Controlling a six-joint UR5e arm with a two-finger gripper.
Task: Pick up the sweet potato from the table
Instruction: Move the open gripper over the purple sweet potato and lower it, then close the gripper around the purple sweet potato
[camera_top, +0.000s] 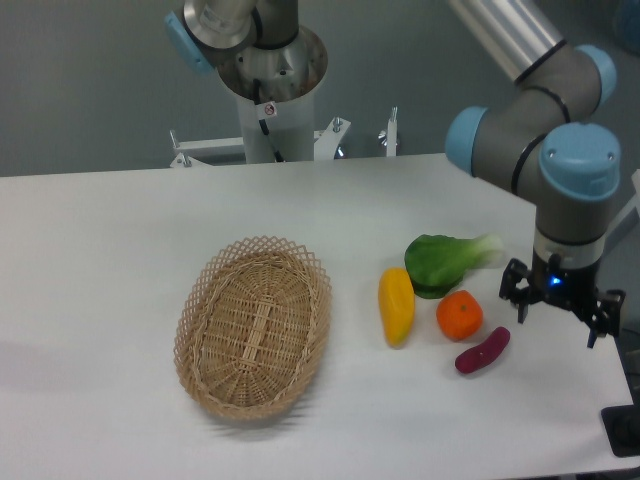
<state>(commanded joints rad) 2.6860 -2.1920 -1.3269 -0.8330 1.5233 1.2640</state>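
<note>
The sweet potato (482, 351), a small dark reddish-purple curved tuber, lies on the white table (120, 240) near its right front, just right of and below the round orange (459, 315). My gripper (556, 313) hangs above the table to the upper right of the sweet potato, its fingers spread open and holding nothing. The fingertips are still well above the tuber's height, not touching it.
A yellow vegetable (396, 305) and a green leafy vegetable (447, 262) lie left of and behind the orange. A wicker basket (254, 325) sits at centre-left. The table's right edge runs close to the gripper, and the robot's base column (272, 95) stands at the back.
</note>
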